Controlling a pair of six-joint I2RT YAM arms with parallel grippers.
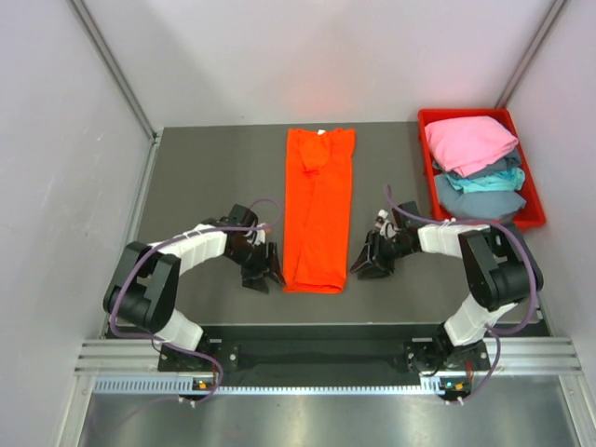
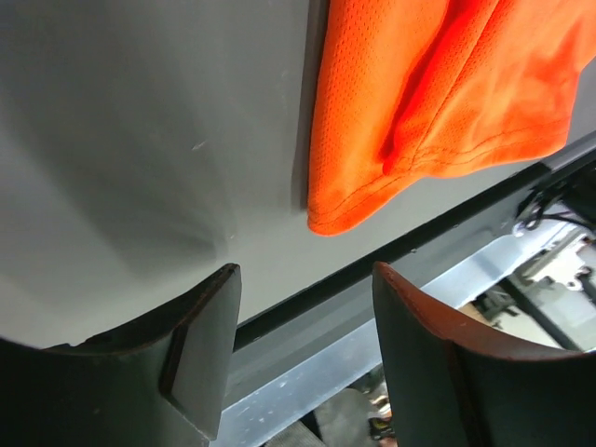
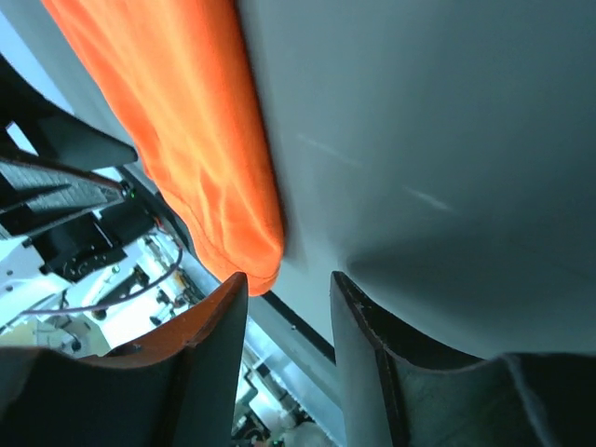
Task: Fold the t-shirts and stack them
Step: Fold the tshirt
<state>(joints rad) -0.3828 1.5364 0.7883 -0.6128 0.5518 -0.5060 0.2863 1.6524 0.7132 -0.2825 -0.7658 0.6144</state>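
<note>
The orange t-shirt [image 1: 318, 209] lies flat in the middle of the table [image 1: 214, 177], folded lengthwise into a long narrow strip that runs from the far side towards the arms, with a sleeve turned in on top near its far end. Its near hem is flanked by both arms. The left tool [image 1: 263, 275] sits low just beside the strip's near left corner, its fingers spread wide with nothing between them; in the left wrist view that corner [image 2: 438, 93] lies just ahead of the open gap [image 2: 303, 279]. The right tool [image 1: 368, 264] is just beside the near right corner, its fingers parted only narrowly and empty [image 3: 289, 279], with the orange edge [image 3: 186, 121] close by the left finger. At the far right, a red bin [image 1: 425, 140] holds a pile: a pink t-shirt [image 1: 468, 142] on top, a light teal t-shirt [image 1: 484, 182] under it and a grey-blue t-shirt [image 1: 480, 202] below.
</note>
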